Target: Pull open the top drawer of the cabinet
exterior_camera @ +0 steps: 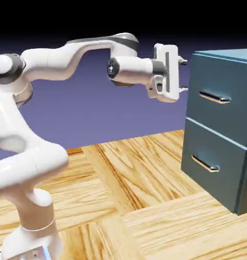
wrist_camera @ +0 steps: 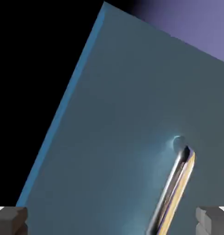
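The top drawer [exterior_camera: 219,96] is sitting flush in the cabinet [exterior_camera: 242,203], at the right of the scene, above the matching lower drawer [exterior_camera: 211,165]; nothing suggests it is pulled out yet. The arm is reaching across from the left with the hand [exterior_camera: 183,76] pointing at the drawer front, its two fingers spread wide apart and gripping nothing. In the exterior view the hand is hovering near the cabinet's upper left edge, apart from the silver bar handle [exterior_camera: 215,97]. In the hand view the handle [wrist_camera: 174,193] is showing between the two finger tips, tilted by the hand's roll and off toward the right one. The task is looking barely begun: closing in on the handle, clamping it and pulling are all left.
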Controlling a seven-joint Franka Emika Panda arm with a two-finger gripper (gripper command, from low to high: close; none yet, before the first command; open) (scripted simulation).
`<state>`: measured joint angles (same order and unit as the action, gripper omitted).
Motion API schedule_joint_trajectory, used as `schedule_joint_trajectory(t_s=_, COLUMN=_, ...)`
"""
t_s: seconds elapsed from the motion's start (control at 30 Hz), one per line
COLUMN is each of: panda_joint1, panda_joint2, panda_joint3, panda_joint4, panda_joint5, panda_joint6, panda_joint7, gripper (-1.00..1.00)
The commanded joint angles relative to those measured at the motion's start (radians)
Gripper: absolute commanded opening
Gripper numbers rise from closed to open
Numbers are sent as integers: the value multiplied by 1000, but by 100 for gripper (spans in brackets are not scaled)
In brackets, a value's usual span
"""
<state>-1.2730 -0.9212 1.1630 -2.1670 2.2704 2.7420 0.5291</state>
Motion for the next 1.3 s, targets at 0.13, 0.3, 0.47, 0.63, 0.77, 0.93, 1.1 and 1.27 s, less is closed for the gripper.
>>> schedule_joint_trajectory(t_s=0.13, panda_joint1=-123, panda_joint2=-34, panda_joint3=111, panda_joint4=62, panda_joint5=218, panda_joint6=-28, panda_joint7=-20, gripper=0)
schedule_joint_trajectory(t_s=0.3, panda_joint1=-246, panda_joint2=-67, panda_joint3=223, panda_joint4=123, panda_joint5=435, panda_joint6=-57, panda_joint7=-41, gripper=0)
schedule_joint_trajectory(t_s=0.47, panda_joint1=-341, panda_joint2=-93, panda_joint3=309, panda_joint4=171, panda_joint5=603, panda_joint6=-78, panda_joint7=-56, gripper=0)
schedule_joint_trajectory(t_s=0.63, panda_joint1=-506, panda_joint2=-112, panda_joint3=398, panda_joint4=352, panda_joint5=596, panda_joint6=-40, panda_joint7=-20, gripper=0)
schedule_joint_trajectory(t_s=0.77, panda_joint1=-485, panda_joint2=-110, panda_joint3=387, panda_joint4=327, panda_joint5=597, panda_joint6=-46, panda_joint7=-24, gripper=-100)
schedule_joint_trajectory(t_s=0.93, panda_joint1=-319, panda_joint2=-101, panda_joint3=294, panda_joint4=146, panda_joint5=599, panda_joint6=-85, panda_joint7=-48, gripper=-100)
schedule_joint_trajectory(t_s=1.1, panda_joint1=-139, panda_joint2=-113, panda_joint3=190, panda_joint4=-33, panda_joint5=590, panda_joint6=-110, panda_joint7=-58, gripper=-100)
schedule_joint_trajectory(t_s=1.27, panda_joint1=42, panda_joint2=-146, panda_joint3=86, panda_joint4=-199, panda_joint5=570, panda_joint6=-116, panda_joint7=-53, gripper=-100)
